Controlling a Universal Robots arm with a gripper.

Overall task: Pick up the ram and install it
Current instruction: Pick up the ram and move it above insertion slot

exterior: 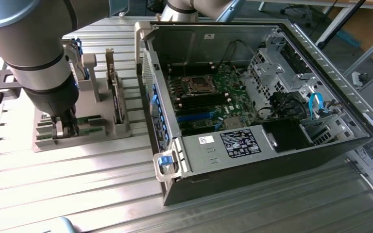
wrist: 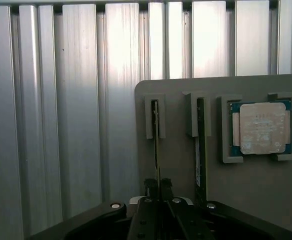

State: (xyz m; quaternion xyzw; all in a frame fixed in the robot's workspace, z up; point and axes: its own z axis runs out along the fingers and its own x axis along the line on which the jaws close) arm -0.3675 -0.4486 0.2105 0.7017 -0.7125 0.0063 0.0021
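Observation:
The ram (wrist: 156, 142) stands on edge in a slot of the grey holder plate (wrist: 256, 190), seen as a thin green strip. My gripper (wrist: 158, 184) is shut on the near end of it, one dark finger on each side. In the exterior view the gripper (exterior: 64, 130) reaches straight down into the holder (exterior: 109, 133) at the exterior view's left, beside the open computer case (exterior: 173, 160). The motherboard (exterior: 209, 97) lies exposed inside the case, with black and blue memory slots (exterior: 199, 110) below the processor socket.
A second, darker board (wrist: 200, 150) stands in the neighbouring slot, close to my fingers. A square silver processor (wrist: 261, 127) lies in a pocket of the holder. A taller card (exterior: 113, 92) stands between grey posts. The table is ribbed aluminium (exterior: 76, 184).

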